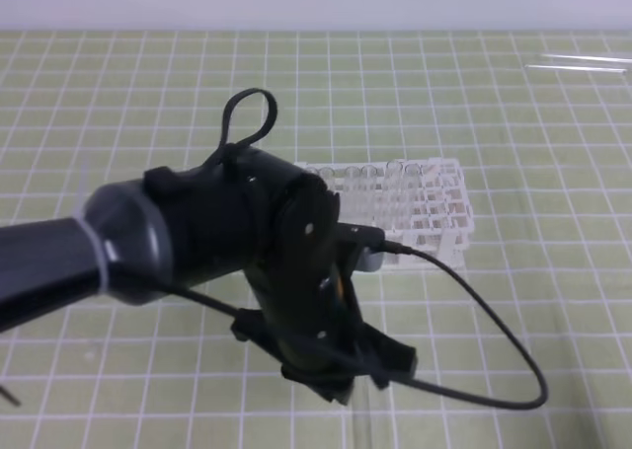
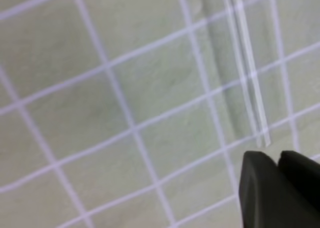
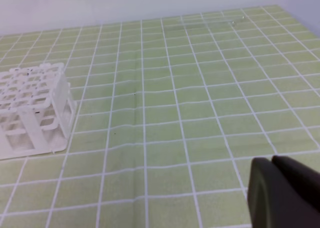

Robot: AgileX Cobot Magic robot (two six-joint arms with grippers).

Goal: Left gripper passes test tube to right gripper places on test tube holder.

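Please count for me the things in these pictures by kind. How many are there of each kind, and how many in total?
Test tube: more than 2 (several in the test tube holder, one lying beside the left gripper, one far off on the mat; the blur may hide another there)
Test tube holder: 1
Gripper: 2 (left gripper, right gripper)
Total: more than 5

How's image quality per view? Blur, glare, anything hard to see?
Exterior high: the left arm's wrist is close and soft, hiding part of the test tube holder; lighting is even. Left wrist: blurred overall; the test tube shows only as faint pale lines with a soft shadow beside it. Right wrist: the mat is fairly sharp, the right gripper a dark blur in the corner; no strong glare.
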